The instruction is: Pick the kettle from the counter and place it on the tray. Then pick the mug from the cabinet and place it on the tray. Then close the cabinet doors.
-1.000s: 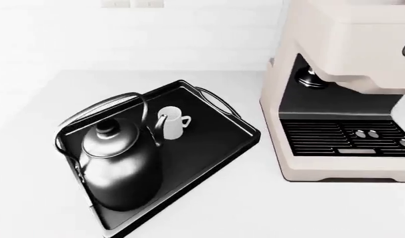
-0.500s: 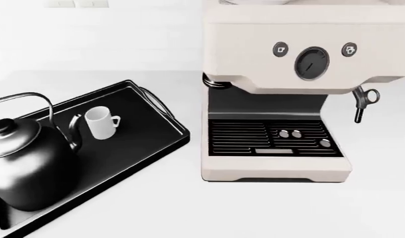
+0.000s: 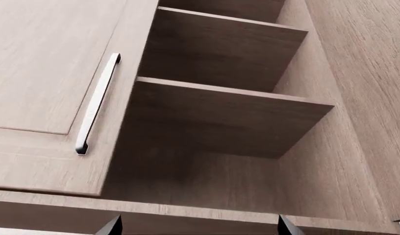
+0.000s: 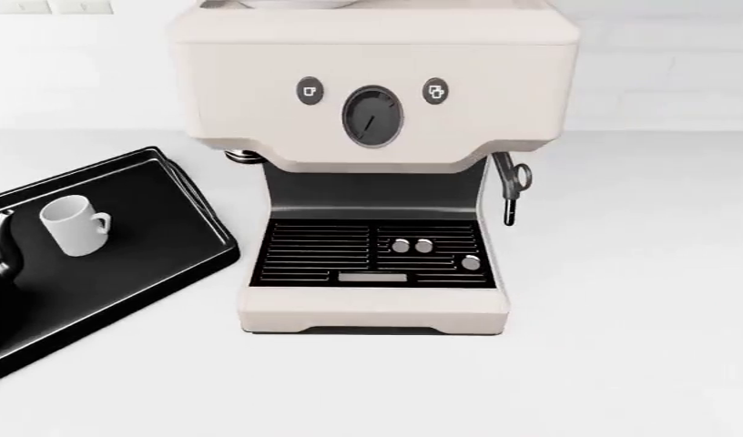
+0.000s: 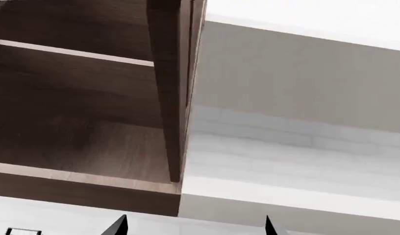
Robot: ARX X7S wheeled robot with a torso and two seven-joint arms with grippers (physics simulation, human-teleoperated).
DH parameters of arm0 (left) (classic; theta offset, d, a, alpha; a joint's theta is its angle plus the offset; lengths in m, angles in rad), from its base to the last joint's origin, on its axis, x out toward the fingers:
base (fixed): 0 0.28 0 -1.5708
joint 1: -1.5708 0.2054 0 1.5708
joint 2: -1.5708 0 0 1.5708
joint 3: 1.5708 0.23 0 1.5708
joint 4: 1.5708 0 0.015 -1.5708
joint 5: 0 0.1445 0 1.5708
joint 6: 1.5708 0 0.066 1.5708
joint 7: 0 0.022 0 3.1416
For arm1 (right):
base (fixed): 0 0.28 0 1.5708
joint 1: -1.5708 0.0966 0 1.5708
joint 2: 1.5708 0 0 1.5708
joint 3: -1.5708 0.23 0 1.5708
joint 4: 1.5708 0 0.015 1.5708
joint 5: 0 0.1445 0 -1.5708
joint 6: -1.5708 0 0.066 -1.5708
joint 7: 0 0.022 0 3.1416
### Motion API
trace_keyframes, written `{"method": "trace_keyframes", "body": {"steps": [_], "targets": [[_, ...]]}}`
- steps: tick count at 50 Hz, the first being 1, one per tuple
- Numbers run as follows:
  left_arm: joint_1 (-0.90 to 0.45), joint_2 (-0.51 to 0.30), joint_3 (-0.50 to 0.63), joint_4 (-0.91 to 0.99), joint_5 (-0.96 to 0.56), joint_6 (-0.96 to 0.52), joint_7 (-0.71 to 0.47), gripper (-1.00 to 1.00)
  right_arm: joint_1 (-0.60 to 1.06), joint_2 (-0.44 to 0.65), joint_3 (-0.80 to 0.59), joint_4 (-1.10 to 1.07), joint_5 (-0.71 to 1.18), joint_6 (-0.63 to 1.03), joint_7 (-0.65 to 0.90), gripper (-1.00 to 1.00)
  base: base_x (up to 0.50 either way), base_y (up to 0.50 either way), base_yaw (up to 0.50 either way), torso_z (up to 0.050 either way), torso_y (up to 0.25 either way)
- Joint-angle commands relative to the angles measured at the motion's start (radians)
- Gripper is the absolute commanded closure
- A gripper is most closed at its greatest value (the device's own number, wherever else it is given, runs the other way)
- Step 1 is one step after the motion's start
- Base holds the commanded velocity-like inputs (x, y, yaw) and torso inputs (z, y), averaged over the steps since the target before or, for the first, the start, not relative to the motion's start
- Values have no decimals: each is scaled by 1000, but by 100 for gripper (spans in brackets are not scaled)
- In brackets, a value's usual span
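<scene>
At the far left of the head view sits the black tray (image 4: 165, 264) on the white bench (image 4: 626, 346). The white mug (image 4: 74, 225) stands upright in it. Just beside the mug, at the left edge, a thin dark curve shows. I think it is the spout of the kettle (image 4: 0, 246), and the rest of the kettle is cut off. So both things look to be in the tray, and I think only the door closing is left.

In the middle stands a cream coffee machine (image 4: 371, 173), near the tray but not touching it.

No arm shows in the head view. In the left wrist view a cabinet door (image 3: 56, 83) with a shiny handle (image 3: 97, 103) fills the upper left. To its right the shelves (image 3: 233, 115) are bare. The left tool (image 3: 198, 226) shows two dark tips low in the frame, spread apart and holding nothing. In the right wrist view the right tool (image 5: 194, 226) is the same, released, with bare brown shelves at the left and a door's edge (image 5: 174, 93) standing out toward us.

What could go wrong? A tool could miss the door and bump a shelf. Pushing too fast could slam the door.
</scene>
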Motion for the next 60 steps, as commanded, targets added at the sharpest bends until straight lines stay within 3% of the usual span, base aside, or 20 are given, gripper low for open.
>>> {"method": "trace_keyframes", "body": {"steps": [1,5,9,14,18,20,23,32,37,40,44,51,54,60], "targets": [[15,-7,2,-1,12,6,1,-100,1,51,-51,-1,-65,-1,0,-100,0,0,0,0,0],[22,-10,0,-1,15,9,2,-100,-7,250,-240,-1,-217,-171,0,-100,0,0,0,0,0],[26,-14,-1,-1,19,10,6,-100,109,430,-514,1,-302,-324,-1,-100,0,0,0,0,0],[26,-19,-6,-1,14,6,16,-100,472,490,-836,91,-398,-156,-2,-100,0,0,0,0,0],[28,-27,-8,-1,12,8,24,-100,703,416,-934,136,-488,53,-43,-100,0,0,0,0,0],[29,-34,-12,-1,5,12,26,-100,657,411,-857,130,-617,-1,-184,-100,0,0,0,0,0],[30,-39,-17,-1,2,11,32,-100,713,363,-840,177,-693,42,-310,-100,0,0,0,0,0],[30,-57,-45,0,-21,3,48,-100,918,209,-914,363,-1052,169,-612,-100,0,0,0,0,0],[36,-62,-54,0,-24,1,55,-100,937,-8,-814,387,-1506,346,-988,-100,0,0,0,0,0],[43,-67,-57,0,-22,7,55,-100,937,-132,-814,404,-1822,378,-1237,-100,0,0,0,7,0],[46,-70,-70,0,-29,3,57,-100,937,-289,-787,479,-2083,389,-1445,-100,0,0,1,5,0],[64,-71,-77,0,-21,9,53,-100,938,-515,-636,686,-2149,395,-1542,-100,0,0,0,2,0],[75,-71,-75,0,-9,10,53,-100,937,-580,-619,725,-2246,392,-1607,-100,0,0,0,0,0],[88,-71,-81,0,-5,17,43,-100,917,-672,-532,870,-2259,324,-1619,-100,0,0,0,0,0]]}}
